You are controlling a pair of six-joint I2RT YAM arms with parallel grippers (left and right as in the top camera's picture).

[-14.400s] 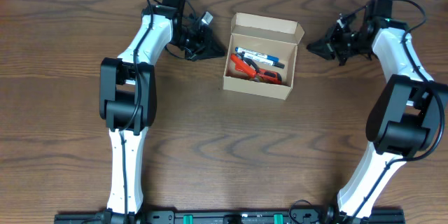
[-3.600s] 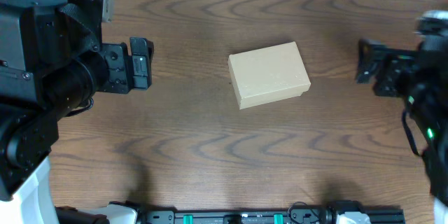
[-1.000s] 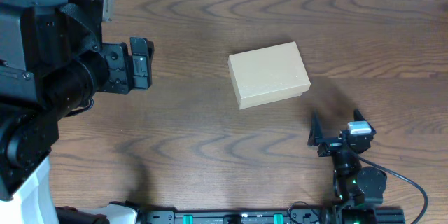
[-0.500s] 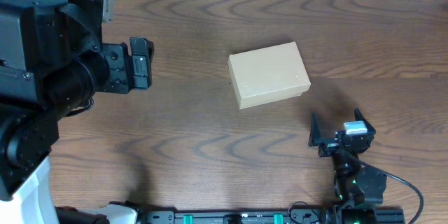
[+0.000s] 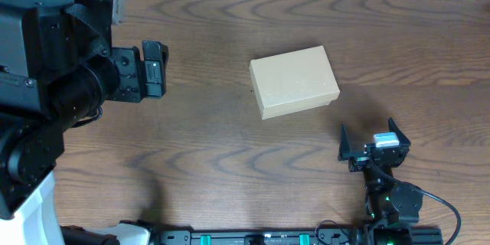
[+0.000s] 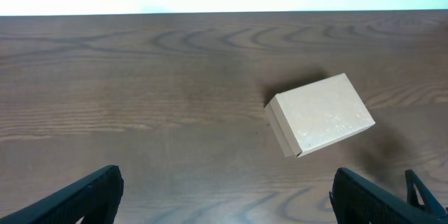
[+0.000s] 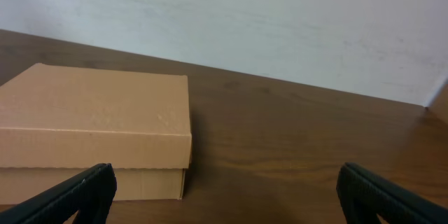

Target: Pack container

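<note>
A small tan cardboard container [image 5: 295, 81] sits alone near the middle of a dark brown wood-grain table [image 5: 230, 161], turned slightly askew, with its flap lid down flat. Nothing of its contents can be seen. Neither arm touches it. The left arm [image 5: 46, 84] is raised high and fills the left side of the overhead view as a large black shape. From its wrist camera, the left gripper [image 6: 224, 189] shows fingers spread wide and empty, with the container well below and far off to the right. The right gripper [image 5: 367, 128] sits low at the near right edge of the table, fingers also spread wide and holding nothing. It points past the container's right side toward the far wall, across bare wood. With the lid shut and both grippers well apart from the box, the packing looks finished, and the arms seem parked so as not to disturb it. A plain pale wall [image 7: 280, 21] runs along the far side of the table.
</note>
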